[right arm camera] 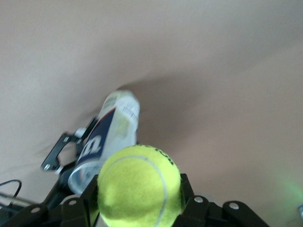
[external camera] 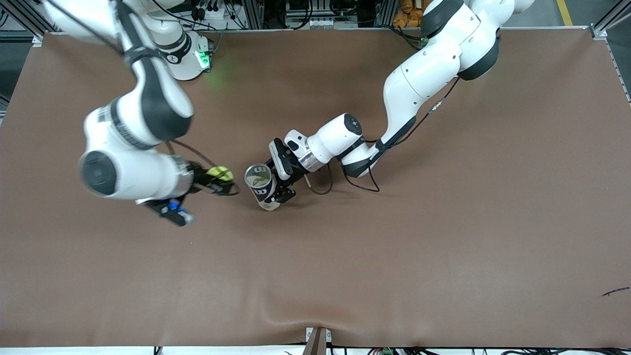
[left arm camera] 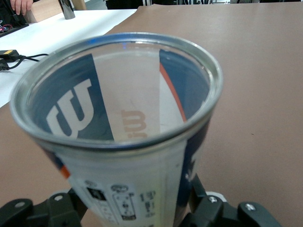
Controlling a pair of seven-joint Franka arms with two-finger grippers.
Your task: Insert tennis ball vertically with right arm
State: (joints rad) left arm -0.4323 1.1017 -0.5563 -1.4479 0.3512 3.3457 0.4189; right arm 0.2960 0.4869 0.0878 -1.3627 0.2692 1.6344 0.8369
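**Ball held beside the open can**

The left gripper (external camera: 280, 190) is clamped around a clear tennis ball can (external camera: 261, 186) with a blue label. It holds the can low over the brown table (external camera: 443, 246), near the middle. The can's open mouth (left arm camera: 116, 90) faces up, and the left wrist view shows nothing inside it. I think the can is held this way so a ball can drop straight down into it without the can tipping or rolling.

The right gripper (external camera: 220, 181) is squeezed tight on a yellow tennis ball (external camera: 220, 173). The ball sits between the two black fingers (right arm camera: 187, 191), with its round top sticking out past them. That leaves the ball free to go into the can first.

The ball is just beside the can, toward the right arm's end of the table. It is not over the can's mouth yet, and it does not touch the can.

Next, the ball likely needs to go across until it is right above the mouth. If it is off to one side, it could hit the metal rim (left arm camera: 208, 61) and bounce away.
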